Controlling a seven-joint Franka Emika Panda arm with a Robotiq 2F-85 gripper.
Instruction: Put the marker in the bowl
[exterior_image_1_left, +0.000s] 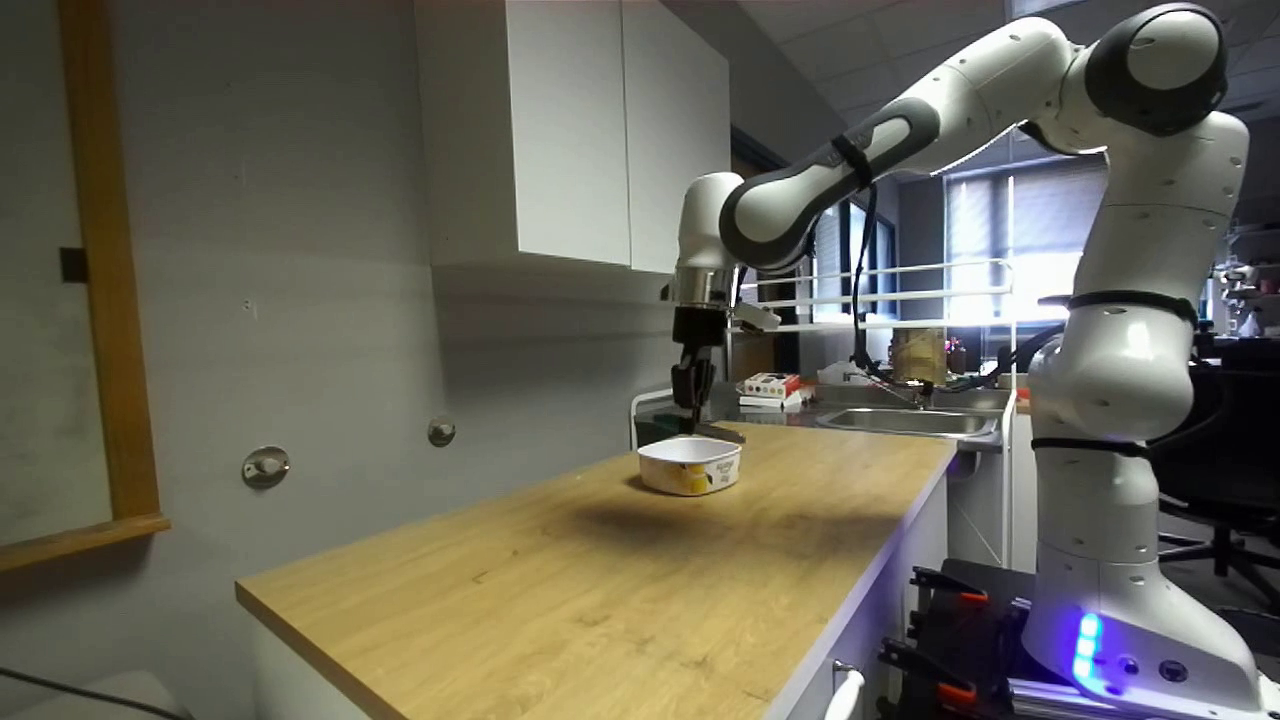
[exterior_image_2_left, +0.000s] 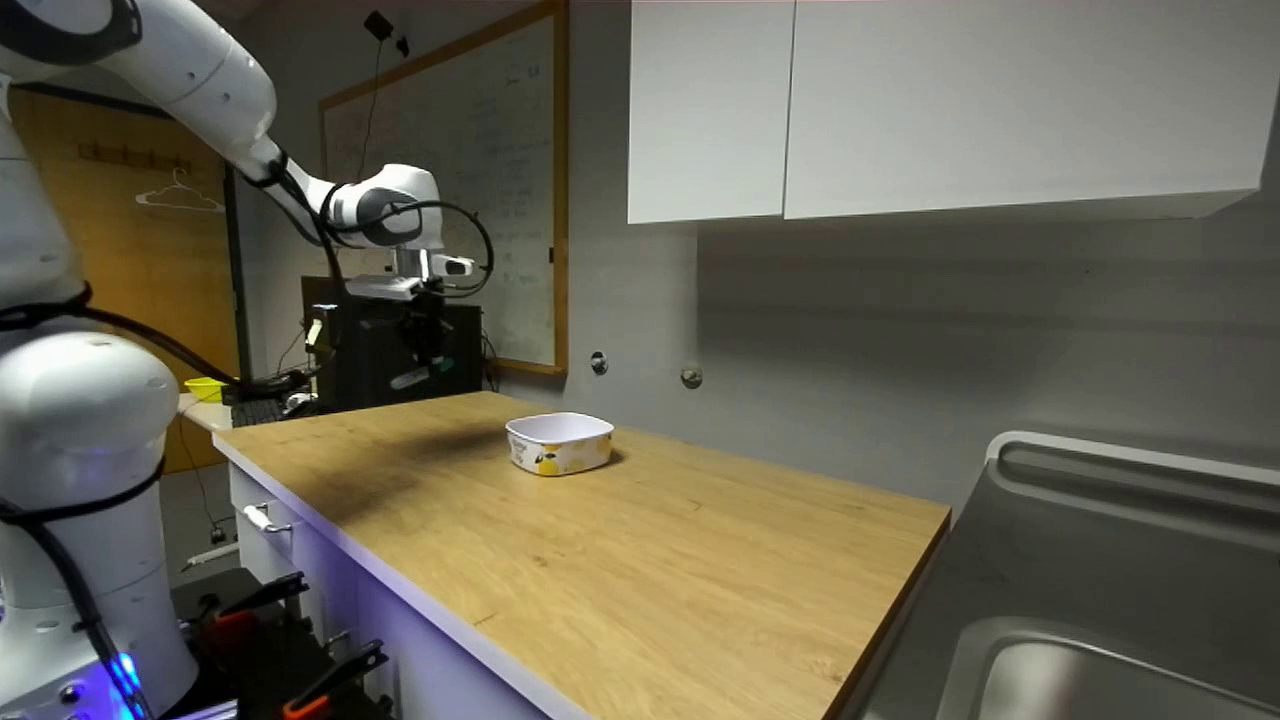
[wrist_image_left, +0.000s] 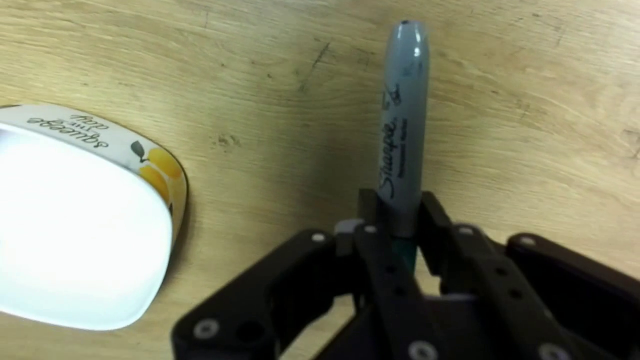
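As the gripper (wrist_image_left: 401, 206) clasps a gray marker (wrist_image_left: 406, 115) between 2 black fingers (wrist_image_left: 436, 216), it hangs beside the white bowl (wrist_image_left: 80, 220), not over it. Pickup looks complete; carrying the marker above the bowl and releasing it inside apparently remain. A wood counter (exterior_image_2_left: 700, 530) spreads beneath the bowl.

In the wrist view, the gripper (wrist_image_left: 400, 212) partly hides the marker (wrist_image_left: 404, 122) and the bowl (wrist_image_left: 75, 225) is cropped; both exterior views cut off the near corner of the counter (exterior_image_2_left: 650, 560).
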